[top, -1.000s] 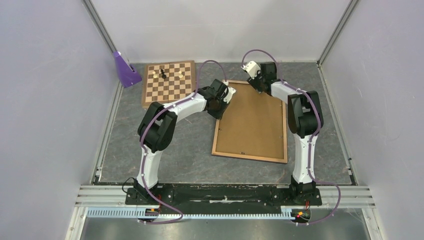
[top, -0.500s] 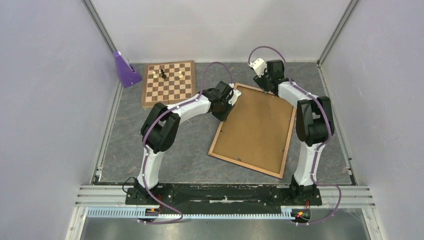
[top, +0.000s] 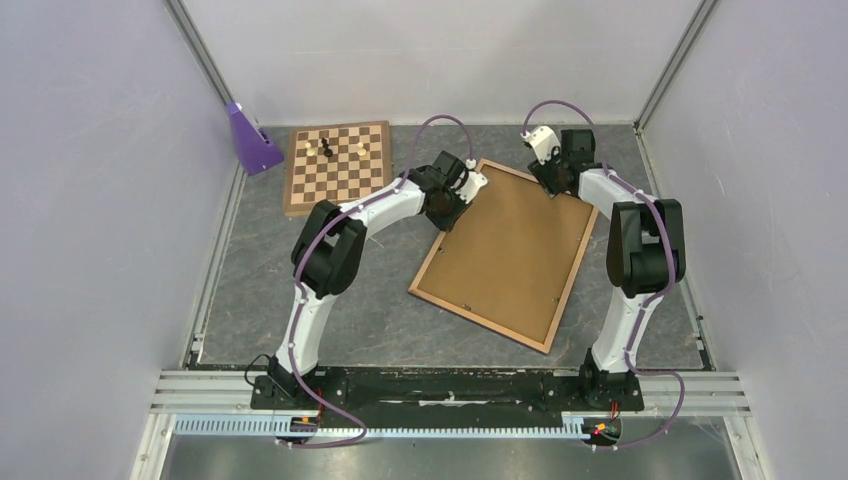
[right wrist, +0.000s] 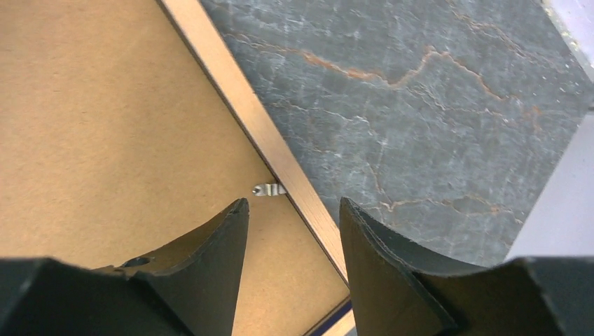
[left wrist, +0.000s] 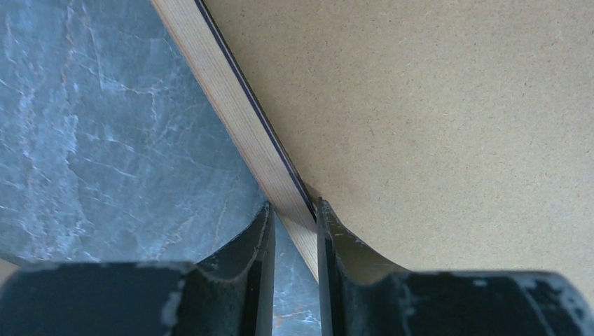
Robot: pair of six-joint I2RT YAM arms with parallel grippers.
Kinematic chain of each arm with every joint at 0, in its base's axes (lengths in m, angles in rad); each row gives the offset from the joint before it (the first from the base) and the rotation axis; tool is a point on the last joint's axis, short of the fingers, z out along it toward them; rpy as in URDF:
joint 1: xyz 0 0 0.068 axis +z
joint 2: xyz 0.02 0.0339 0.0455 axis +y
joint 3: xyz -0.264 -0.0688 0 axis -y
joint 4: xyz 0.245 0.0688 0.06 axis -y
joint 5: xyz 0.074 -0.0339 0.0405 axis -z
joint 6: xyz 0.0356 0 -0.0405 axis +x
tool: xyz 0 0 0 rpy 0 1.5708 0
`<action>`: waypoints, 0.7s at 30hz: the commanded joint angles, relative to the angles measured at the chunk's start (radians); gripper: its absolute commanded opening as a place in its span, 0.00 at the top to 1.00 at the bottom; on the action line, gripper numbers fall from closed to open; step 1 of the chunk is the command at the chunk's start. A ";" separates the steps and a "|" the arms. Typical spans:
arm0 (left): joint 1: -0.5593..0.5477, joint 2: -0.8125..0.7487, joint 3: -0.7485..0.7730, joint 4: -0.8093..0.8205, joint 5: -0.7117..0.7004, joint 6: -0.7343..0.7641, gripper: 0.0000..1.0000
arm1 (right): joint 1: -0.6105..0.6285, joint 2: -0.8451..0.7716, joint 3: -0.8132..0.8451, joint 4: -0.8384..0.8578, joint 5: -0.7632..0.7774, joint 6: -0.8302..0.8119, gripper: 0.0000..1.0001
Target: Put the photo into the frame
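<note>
At the far left corner of the grey, marble-patterned worktop (top: 250, 290) stands a purple wedge-shaped object (top: 252, 140), and just to its right lies a chessboard (top: 338, 170) with a few chess pieces (top: 325, 148) near its far edge. The left arm reaches across the near right corner of that board to the frame (top: 479, 321), which lies flat on the worktop right of centre with its light wood back upward, turned so that its far end points right and its near right corner points toward the arm bases. The left fingers (left wrist: 265, 234) are clenched on the frame's left rail about midway along it, 1 finger outside over the worktop and 1 inside on the brown backing board (top: 505, 250), with the rail's dark front edge showing between wood and board. The backing board fills the frame's opening. At the frame's far end the right fingers (right wrist: 237, 213) stand released and spread, straddling the rail without gripping it: 1 finger over the backing board, 1 over the rail's outer side. A small metal clip (right wrist: 268, 189) sits against the rail just ahead of them.
</note>
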 commanded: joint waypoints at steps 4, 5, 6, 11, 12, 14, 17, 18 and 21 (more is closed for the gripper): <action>0.004 0.052 0.096 0.025 0.010 0.285 0.98 | -0.006 0.062 0.073 0.000 -0.088 0.018 0.47; 0.004 0.060 0.107 0.022 0.008 0.300 0.98 | -0.007 0.085 0.103 -0.005 -0.089 0.026 0.47; 0.004 0.066 0.122 0.016 0.008 0.311 0.98 | -0.010 0.106 0.133 -0.012 -0.093 0.037 0.48; 0.010 0.088 0.185 -0.010 0.009 0.311 0.98 | -0.027 0.203 0.261 -0.054 -0.115 0.064 0.49; 0.010 0.090 0.193 -0.013 0.012 0.310 0.98 | -0.031 0.213 0.271 -0.058 -0.121 0.068 0.50; 0.012 0.091 0.203 -0.014 0.010 0.308 0.97 | -0.038 0.231 0.281 -0.064 -0.130 0.078 0.50; 0.012 0.096 0.219 -0.015 -0.002 0.305 0.92 | -0.050 0.245 0.280 -0.063 -0.139 0.087 0.52; 0.012 0.096 0.224 -0.015 -0.009 0.305 0.90 | -0.050 0.249 0.278 -0.063 -0.142 0.092 0.54; 0.013 0.096 0.236 -0.017 -0.020 0.300 0.84 | -0.072 0.260 0.276 -0.061 -0.150 0.100 0.57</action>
